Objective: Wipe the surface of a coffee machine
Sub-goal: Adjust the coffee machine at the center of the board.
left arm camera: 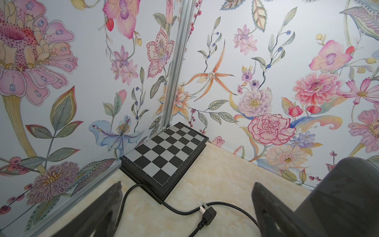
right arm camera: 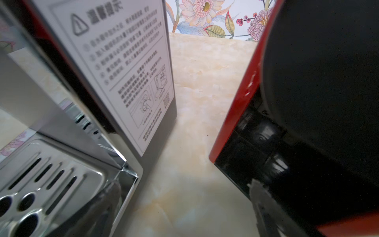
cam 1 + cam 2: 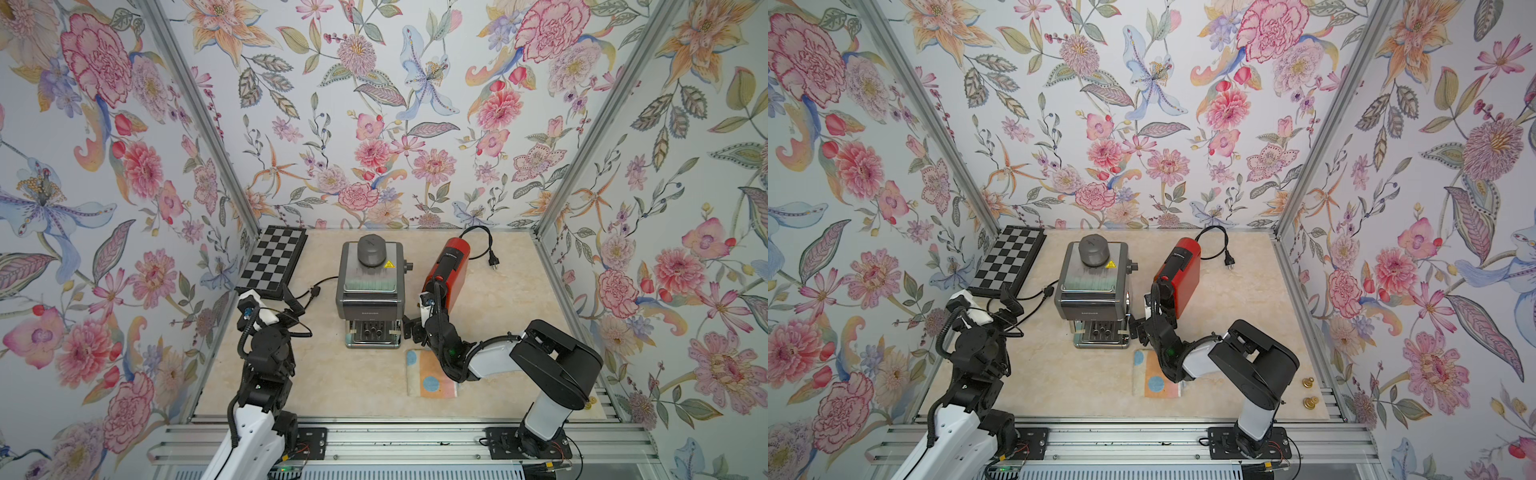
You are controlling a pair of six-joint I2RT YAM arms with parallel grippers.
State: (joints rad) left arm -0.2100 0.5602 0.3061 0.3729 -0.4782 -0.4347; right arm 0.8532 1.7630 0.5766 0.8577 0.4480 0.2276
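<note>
We see our right end effector [image 3: 409, 330] spread wide, empty, beside the coffee machine [image 3: 370, 286]; our left end effector [image 1: 187, 183] likewise spread, empty.

Coffee machines: two, the grey coffee machine [image 3: 370, 286] and the red coffee machine [image 3: 455, 272].
Cloths: one, the patterned cloth [image 3: 424, 380].
Chessboards: one, the chessboard [image 3: 272, 262].
Power cords with plugs: two, the left cord [image 3: 314, 292] and the right cord [image 3: 494, 263].
Small brass-coloured pieces: two, the rear brass piece [image 3: 1308, 381] and the front brass piece [image 3: 1310, 402].
Robot arms: two, the left arm [image 3: 266, 353] and the right arm [image 3: 557, 361].
Bench [image 3: 340, 382]: one.
</note>
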